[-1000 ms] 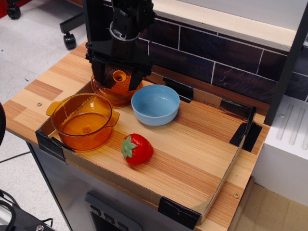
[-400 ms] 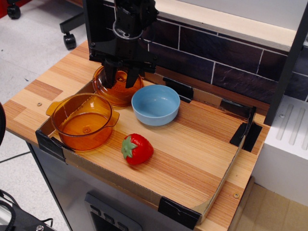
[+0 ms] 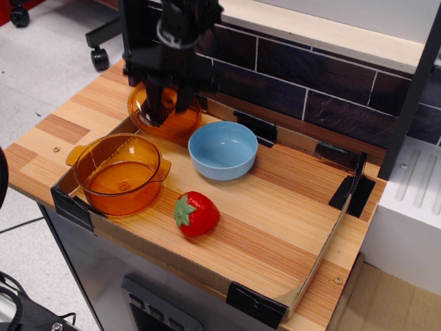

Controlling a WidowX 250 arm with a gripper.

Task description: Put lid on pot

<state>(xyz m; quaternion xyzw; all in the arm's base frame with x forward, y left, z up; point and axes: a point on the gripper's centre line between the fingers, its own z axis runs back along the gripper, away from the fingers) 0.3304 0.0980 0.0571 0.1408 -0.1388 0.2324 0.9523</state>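
Note:
The amber-orange lid (image 3: 180,123) hangs in my gripper (image 3: 167,102) at the back left of the tray, lifted a little off the wood and slightly tilted. The black gripper comes down from above, its fingers shut on the lid's centre knob, which shows between them. The amber-orange pot (image 3: 118,181) stands open and empty at the tray's front left, in front of and slightly left of the lid. Its two side handles show.
A light blue bowl (image 3: 222,148) sits just right of the lid. A red toy strawberry (image 3: 196,213) lies in front of the bowl, right of the pot. A low cardboard rim with black corner clips (image 3: 256,305) edges the tray. A dark tiled wall stands behind.
The fingers closed on the lid's knob. The lid has since risen off the tray and shifted slightly left with the gripper.

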